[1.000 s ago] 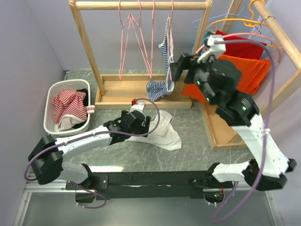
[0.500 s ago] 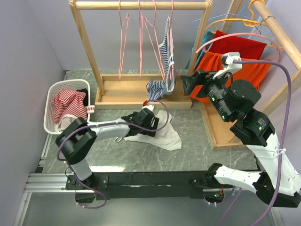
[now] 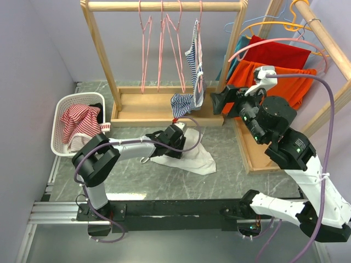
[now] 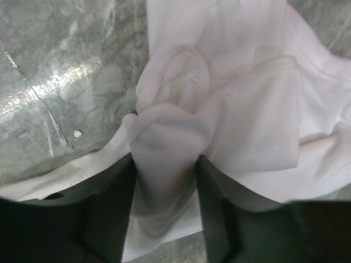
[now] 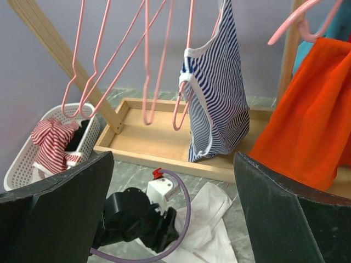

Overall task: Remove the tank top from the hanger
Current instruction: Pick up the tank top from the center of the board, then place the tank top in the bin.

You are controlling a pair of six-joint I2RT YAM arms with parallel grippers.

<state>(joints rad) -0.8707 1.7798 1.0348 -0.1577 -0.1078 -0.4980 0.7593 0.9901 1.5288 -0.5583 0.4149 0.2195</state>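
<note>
A blue-and-white striped tank top (image 3: 193, 60) hangs from a pink hanger (image 3: 198, 27) on the wooden rack; the right wrist view shows that tank top (image 5: 216, 104) straight ahead. My right gripper (image 3: 218, 102) is held in the air just right of it, open and empty (image 5: 173, 164). On the table lies a white garment (image 3: 193, 156). My left gripper (image 3: 176, 143) is down on its left part. In the left wrist view a bunched fold of the white garment (image 4: 164, 148) is pinched in the left gripper (image 4: 166, 164), between its dark fingers (image 4: 118, 186).
Three empty pink hangers (image 3: 162, 44) hang left of the striped top. A white basket (image 3: 57, 118) of clothes stands at the left. The rack's wooden base tray (image 3: 142, 107) lies behind the white garment. Orange and red clothes (image 3: 274, 76) hang on a second rack at the right.
My left gripper slid right onto the white garment and closed on a fold of it. The right gripper pulled back from the striped top and settled to its right. The empty hangers swung.
</note>
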